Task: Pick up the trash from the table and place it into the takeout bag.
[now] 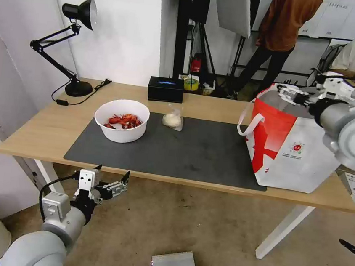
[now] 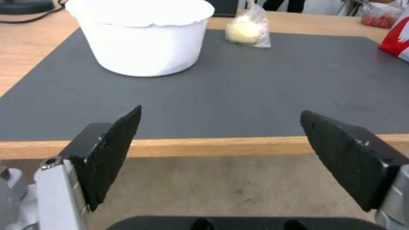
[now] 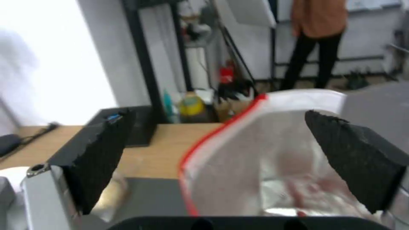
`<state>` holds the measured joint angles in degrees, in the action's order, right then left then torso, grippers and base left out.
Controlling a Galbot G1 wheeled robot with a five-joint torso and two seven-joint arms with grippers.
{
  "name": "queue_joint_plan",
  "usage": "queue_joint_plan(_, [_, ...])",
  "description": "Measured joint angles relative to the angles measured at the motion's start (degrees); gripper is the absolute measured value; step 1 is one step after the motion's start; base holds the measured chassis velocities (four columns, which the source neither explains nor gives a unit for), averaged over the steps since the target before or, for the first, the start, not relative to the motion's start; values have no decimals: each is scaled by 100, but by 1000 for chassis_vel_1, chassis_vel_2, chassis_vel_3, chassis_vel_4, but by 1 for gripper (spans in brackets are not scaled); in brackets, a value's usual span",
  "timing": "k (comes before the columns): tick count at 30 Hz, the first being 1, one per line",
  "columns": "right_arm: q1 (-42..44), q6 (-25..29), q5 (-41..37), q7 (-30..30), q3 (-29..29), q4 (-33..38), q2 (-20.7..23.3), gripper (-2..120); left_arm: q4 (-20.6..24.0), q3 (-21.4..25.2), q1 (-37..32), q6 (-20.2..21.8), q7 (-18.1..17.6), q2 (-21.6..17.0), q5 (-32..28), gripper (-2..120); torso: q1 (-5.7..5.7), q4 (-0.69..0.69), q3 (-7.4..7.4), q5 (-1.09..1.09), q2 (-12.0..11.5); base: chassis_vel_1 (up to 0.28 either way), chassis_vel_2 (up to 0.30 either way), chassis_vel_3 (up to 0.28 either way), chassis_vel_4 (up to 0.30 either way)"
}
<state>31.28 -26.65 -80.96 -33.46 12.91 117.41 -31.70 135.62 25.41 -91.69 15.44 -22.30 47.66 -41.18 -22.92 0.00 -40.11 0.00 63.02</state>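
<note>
Down at the near edge, a little above tabletop height, my left gripper [image 1: 111,180] hangs with its jaws spread wide and nothing between them. From its wrist camera the black pads [image 2: 111,150] frame the table's [image 1: 51,130] front lip, and beyond it the dark grey mat [image 2: 255,92].

What matters for the coming pick is direction. The white bowl of crayfish shells [image 1: 121,120] sits on the mat's far-left part, ahead of this gripper, slightly to its left as the wrist camera sees it. The small clear bag with the whitish lump [image 1: 173,119] lies further back and toward the middle, just beside the bowl but apart from it. Both are plainly on the left arm's side, so I judge the left arm the nearer one for either piece.

My right gripper [image 1: 293,94] is up over the open mouth of the takeout bag [image 1: 294,149], which stands at the mat's right end. Its fingers [image 3: 356,159] are parted and hold nothing; through them I see the bag's silver lining [image 3: 255,166] with something reddish lying inside, too blurred to name.

Bowl is round, so no long axis constrains the approach; I'd have to reach over the table edge first.
</note>
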Motion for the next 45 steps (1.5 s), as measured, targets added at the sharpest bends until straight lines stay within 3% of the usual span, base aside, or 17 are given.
queue_joint_plan(3, [193, 185, 156, 107, 54, 184, 35, 100, 9, 28, -4, 0, -3, 1, -2, 100, 0, 1, 0, -1, 0, 0, 0, 0, 0])
queue_joint_plan(8, [1376, 895, 993, 573, 378, 807, 172, 100, 23, 80, -5, -16, -6, 45, -13, 100, 0, -2, 1, 1, 1, 0, 0, 0, 0])
queue_joint_plan(18, [2248, 1047, 1729, 843, 438, 1107, 48, 100, 33, 138, 7, -32, -9, 104, -31, 100, 0, 0, 1, 0, 0, 0, 0, 0, 0])
queue_joint_plan(28, [4040, 1236, 2942, 1060, 756, 1277, -245, 100, 24, 277, -57, -125, -12, 56, -63, 100, 0, 0, 1, 0, 1, 0, 0, 0, 0])
queue_joint_plan(31, [4604, 1527, 3309, 1202, 903, 1256, -355, 100, -17, 279, -21, -135, -10, 18, -96, 100, 1, -1, 0, 1, 1, 0, 0, 0, 0])
queue_joint_plan(45, [6166, 1531, 3644, 837, 1574, 1477, -565, 100, -64, 337, 1, -138, -6, -40, -163, 100, 0, -1, 1, 1, 1, 0, 0, 0, 0])
